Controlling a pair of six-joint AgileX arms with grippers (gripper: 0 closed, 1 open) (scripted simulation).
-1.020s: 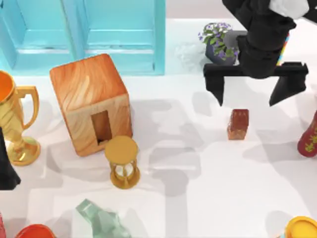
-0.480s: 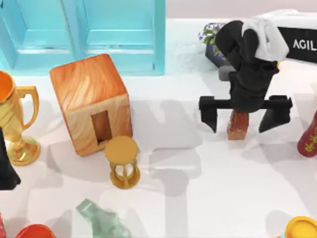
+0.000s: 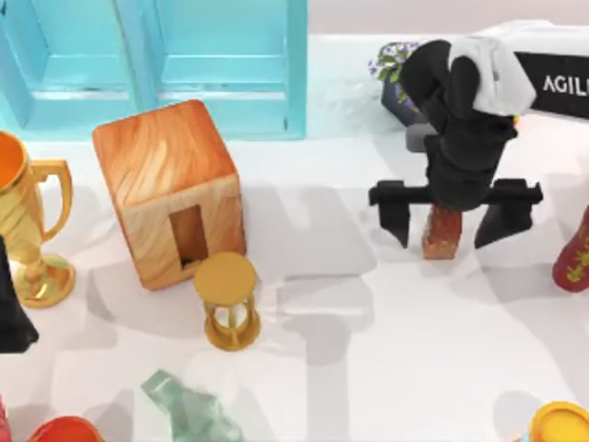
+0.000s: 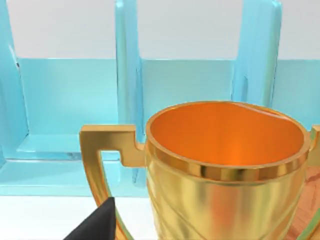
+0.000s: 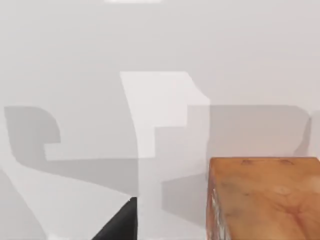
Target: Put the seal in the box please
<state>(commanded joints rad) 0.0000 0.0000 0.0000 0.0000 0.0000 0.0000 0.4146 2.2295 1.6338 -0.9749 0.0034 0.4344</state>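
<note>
The seal (image 3: 443, 233), a small reddish-brown mottled block, stands on the white table at the right of the top view. My right gripper (image 3: 448, 228) hangs open over it, one black finger on each side and a gap to both. The seal's top (image 5: 265, 200) fills a corner of the right wrist view. The box (image 3: 168, 191), a large orange-brown wooden cube, sits at the left with its dark narrow hole (image 3: 189, 236) facing the front. My left arm (image 3: 11, 308) is parked at the left edge, beside a gold trophy (image 4: 225, 170).
A gold hourglass (image 3: 227, 300) stands just in front of the box. A turquoise cabinet (image 3: 156, 64) lines the back. A potted plant (image 3: 405, 78) sits behind the right arm, a dark-red vase (image 3: 575, 258) at the right edge, a green glass piece (image 3: 189, 410) in front.
The right gripper came down from behind the seal until its fingers straddle the block. In the last half second the fingers drew slightly inward. The seal has not moved.
</note>
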